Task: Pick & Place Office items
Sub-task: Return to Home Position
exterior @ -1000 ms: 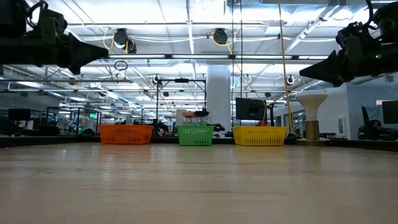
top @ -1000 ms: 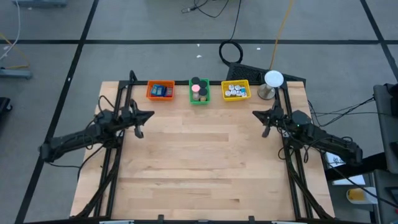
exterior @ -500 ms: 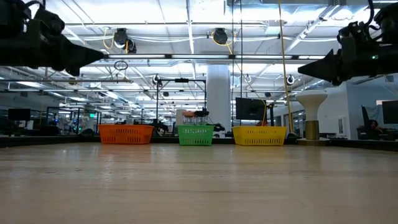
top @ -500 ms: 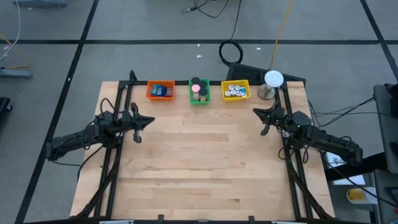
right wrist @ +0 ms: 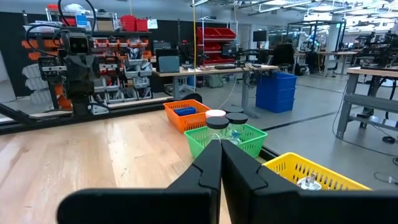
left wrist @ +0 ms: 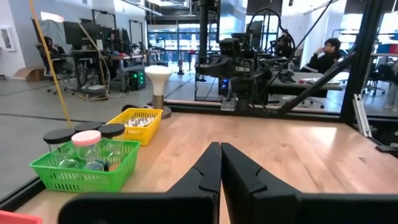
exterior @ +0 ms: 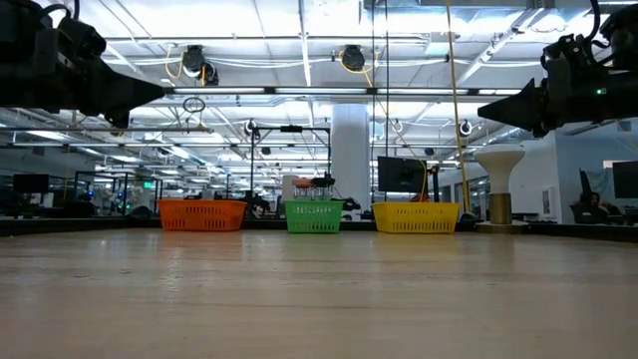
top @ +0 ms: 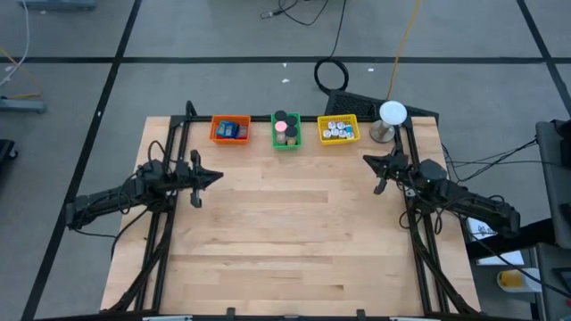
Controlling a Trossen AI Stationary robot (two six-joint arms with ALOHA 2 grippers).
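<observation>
Office items (top: 285, 127) all sit inside three small bins lined along the 12 o'clock edge of the wooden surface (top: 294, 232), seen from above. The orange bin (top: 214, 131), toward 11 o'clock, holds blue and red pieces. The green bin (top: 285, 145), at 12 o'clock, holds round pieces with black and pink tops standing upright. The yellow bin (top: 338, 119), toward 1 o'clock, holds small pale pieces too fine to tell apart. Just beside the yellow bin, at the 1 o'clock corner, stands a white-domed stand (top: 391, 114).

The left tool (top: 212, 176) hangs above the surface at its 9 o'clock side, pointing toward 3 o'clock, well apart from the bins. Its wrist view shows the two dark fingers (left wrist: 208, 171) pressed together with nothing between them. The right tool (top: 368, 162) hangs at the 3 o'clock side, pointing toward 9 o'clock, its fingers (right wrist: 235, 168) likewise pressed together and holding nothing. In the low view both tools are high above the boards.
</observation>
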